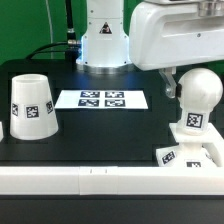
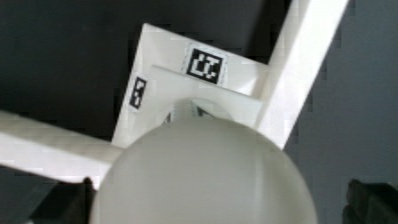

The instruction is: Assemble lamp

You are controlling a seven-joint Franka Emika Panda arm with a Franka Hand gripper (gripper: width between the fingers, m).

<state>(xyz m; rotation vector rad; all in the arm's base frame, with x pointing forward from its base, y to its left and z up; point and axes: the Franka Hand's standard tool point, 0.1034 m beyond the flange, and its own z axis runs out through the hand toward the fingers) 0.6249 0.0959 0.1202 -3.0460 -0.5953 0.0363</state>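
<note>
Claw [image 1: 178, 88] over smooth white ball-shaped bulb [image 1: 198, 92]

Green backdrop [image 1: 30, 25] behind black tabletop [image 1: 100, 135]; white rail [image 1: 90, 180] along near edge; even light

The black table [image 1: 100, 135] carries the white shade [image 1: 32, 105] at the exterior view's left, standing wide end down. The marker board [image 1: 101, 99] lies flat farther back (four tags showing). At the near right sits the flat base [image 1: 190, 157], seemingly against the white front rail [image 1: 110, 180].
</note>
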